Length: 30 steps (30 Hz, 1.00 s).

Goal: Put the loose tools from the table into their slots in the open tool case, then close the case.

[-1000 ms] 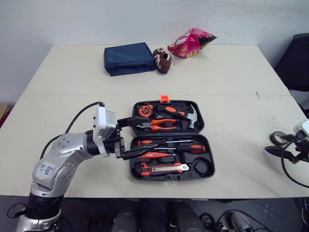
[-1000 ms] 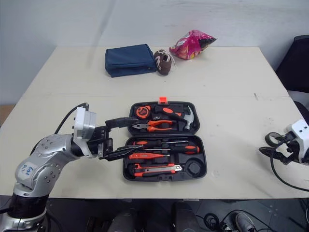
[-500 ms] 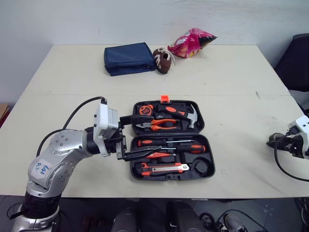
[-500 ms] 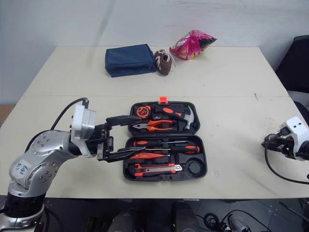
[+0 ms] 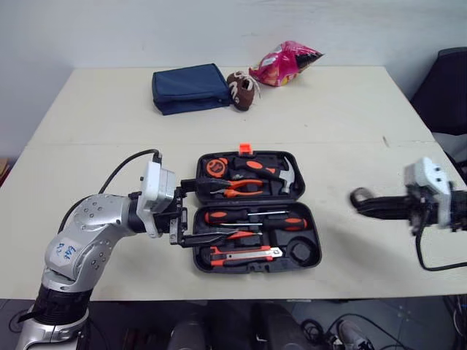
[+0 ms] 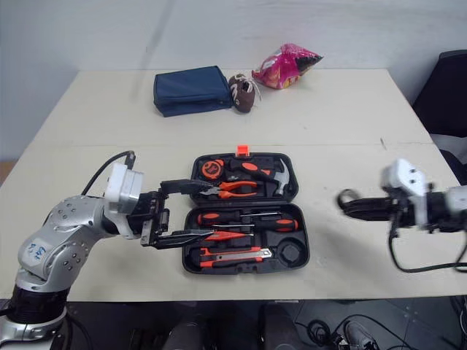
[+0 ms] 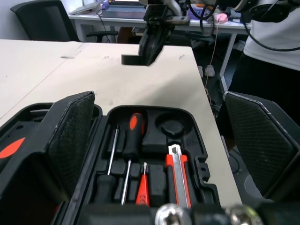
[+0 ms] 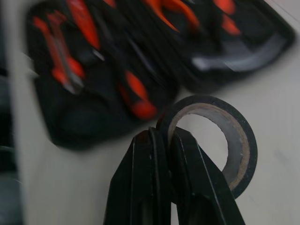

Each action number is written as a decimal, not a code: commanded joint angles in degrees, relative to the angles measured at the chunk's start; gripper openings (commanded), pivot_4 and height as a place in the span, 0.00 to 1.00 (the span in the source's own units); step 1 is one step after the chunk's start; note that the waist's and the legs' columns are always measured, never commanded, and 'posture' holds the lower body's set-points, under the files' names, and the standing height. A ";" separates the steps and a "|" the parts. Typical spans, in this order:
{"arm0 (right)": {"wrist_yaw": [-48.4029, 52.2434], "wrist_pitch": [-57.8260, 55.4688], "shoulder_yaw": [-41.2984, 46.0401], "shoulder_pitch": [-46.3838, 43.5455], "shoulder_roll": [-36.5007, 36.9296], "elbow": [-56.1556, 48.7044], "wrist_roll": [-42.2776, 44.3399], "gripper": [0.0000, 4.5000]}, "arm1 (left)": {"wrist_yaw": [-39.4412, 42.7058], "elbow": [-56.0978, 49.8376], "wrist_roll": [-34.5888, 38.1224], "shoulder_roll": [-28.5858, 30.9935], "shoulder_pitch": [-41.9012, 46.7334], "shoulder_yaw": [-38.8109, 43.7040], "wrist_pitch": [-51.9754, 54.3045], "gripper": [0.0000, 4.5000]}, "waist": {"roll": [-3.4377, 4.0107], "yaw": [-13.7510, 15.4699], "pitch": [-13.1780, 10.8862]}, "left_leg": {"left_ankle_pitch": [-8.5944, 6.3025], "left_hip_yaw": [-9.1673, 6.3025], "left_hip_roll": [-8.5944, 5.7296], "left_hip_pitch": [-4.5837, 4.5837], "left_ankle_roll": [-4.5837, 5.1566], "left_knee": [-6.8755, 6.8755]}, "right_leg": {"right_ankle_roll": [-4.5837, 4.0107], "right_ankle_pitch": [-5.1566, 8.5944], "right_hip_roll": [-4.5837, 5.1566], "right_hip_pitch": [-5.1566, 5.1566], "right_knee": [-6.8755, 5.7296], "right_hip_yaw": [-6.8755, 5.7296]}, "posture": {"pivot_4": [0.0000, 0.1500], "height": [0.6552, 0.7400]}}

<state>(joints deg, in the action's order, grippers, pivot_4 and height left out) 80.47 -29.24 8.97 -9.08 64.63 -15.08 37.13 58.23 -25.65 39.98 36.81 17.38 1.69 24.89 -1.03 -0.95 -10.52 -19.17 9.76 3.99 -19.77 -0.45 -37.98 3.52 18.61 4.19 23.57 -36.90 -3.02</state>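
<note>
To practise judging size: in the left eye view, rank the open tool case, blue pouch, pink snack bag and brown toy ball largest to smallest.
1. open tool case
2. blue pouch
3. pink snack bag
4. brown toy ball
The last three lie farther off; true sizes unsure.

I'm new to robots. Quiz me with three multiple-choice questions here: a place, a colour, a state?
1. Where is the snack bag? A floor; B table's far edge; C chair.
2. The pouch's colour? A red; B green; C navy.
3. The right gripper is: A shut on a roll of tape; B open, empty; C holding a cup.
Answers: B, it lies by the far edge; C, dark blue fabric; A, it pinches the tape's wall.
</note>
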 commanded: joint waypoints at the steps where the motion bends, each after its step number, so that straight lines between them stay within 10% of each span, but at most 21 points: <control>1: -1.60 -4.76 -3.20 0.24 1.38 -9.60 1.10 0.00 | 0.39 -1.04 -0.76 -0.30 -0.16 -0.84 -1.15 1.00 | -0.06 0.34 -0.03 | -0.04 0.00 -0.06 -0.03 0.09 -0.04 | 0.03 -0.02 0.07 0.00 0.02 0.00 | 1.00 1.00; 12: -6.02 -5.45 -18.44 -5.44 0.95 -8.57 -11.35 0.00 | 0.05 -1.61 -0.30 0.80 -0.84 0.14 0.45 1.00 | -0.12 0.76 -0.03 | -0.14 0.06 -0.24 -0.46 0.49 -0.20 | 0.19 -0.14 0.34 0.29 0.20 -0.11 | 1.00 1.00; 30: -6.74 1.73 -19.31 -3.74 -5.32 -0.27 -15.69 0.00 | -1.70 -3.20 -0.30 1.64 -1.88 1.15 1.38 1.00 | -0.59 0.06 0.25 | -0.16 0.02 -0.19 -0.30 0.56 -0.33 | 0.21 -0.20 0.30 0.01 0.24 -0.16 | 1.00 1.00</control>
<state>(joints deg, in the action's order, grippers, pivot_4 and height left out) 73.73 -29.13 -10.19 -13.10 59.82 -16.88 23.22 56.99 -26.61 39.12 37.89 15.54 1.42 26.50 -1.62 -0.89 -10.27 -19.33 9.78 3.80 -20.07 0.11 -38.32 3.71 18.40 4.50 23.57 -36.67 -3.18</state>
